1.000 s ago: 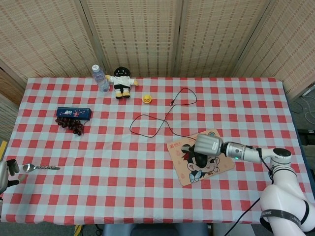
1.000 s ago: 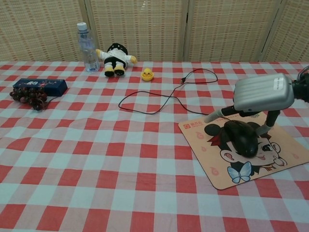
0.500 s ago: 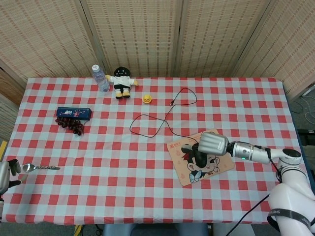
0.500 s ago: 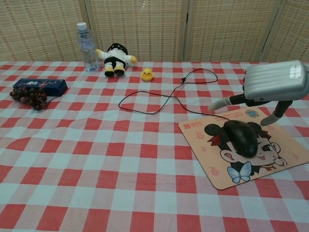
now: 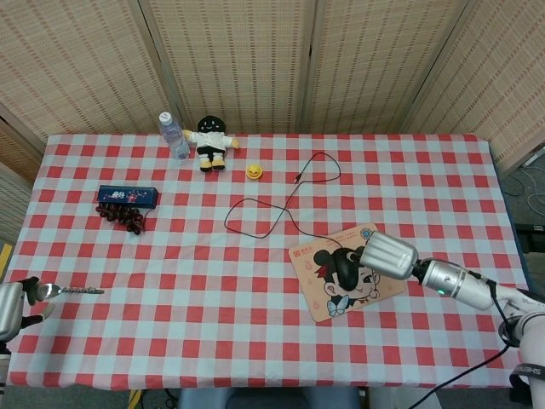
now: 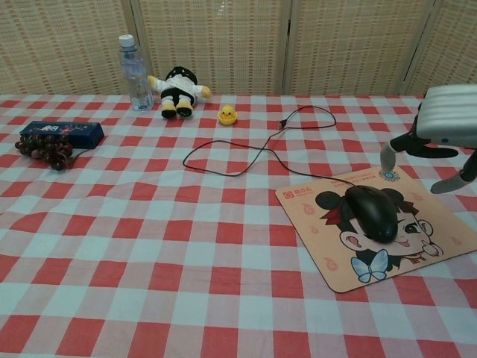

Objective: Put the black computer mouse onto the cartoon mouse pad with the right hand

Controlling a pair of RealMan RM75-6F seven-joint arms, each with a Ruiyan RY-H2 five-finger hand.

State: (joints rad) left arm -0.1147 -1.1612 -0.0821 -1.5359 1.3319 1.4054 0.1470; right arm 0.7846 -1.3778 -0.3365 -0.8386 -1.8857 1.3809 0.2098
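Woven screen panels behind; surface (image 5: 255, 341) under red-and-white check cloth. Cartoon mouse pad (image 6: 440, 253) is the landmark. Right hand (image 6: 447, 123) hovers above the pad's far right corner, holding nothing, fingers (image 6: 388, 153) apart and hanging down. Left hand (image 5: 10, 308) far left of pad at the surface's edge; fingers probably loose, cannot tell. Black computer mouse (image 6: 370, 212) lies on the pad's middle, cable (image 6: 246, 153) trailing away behind it.

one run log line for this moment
mouse: on mouse pad | right hand: open, clear of mouse | left hand: reaching for spoon at table edge
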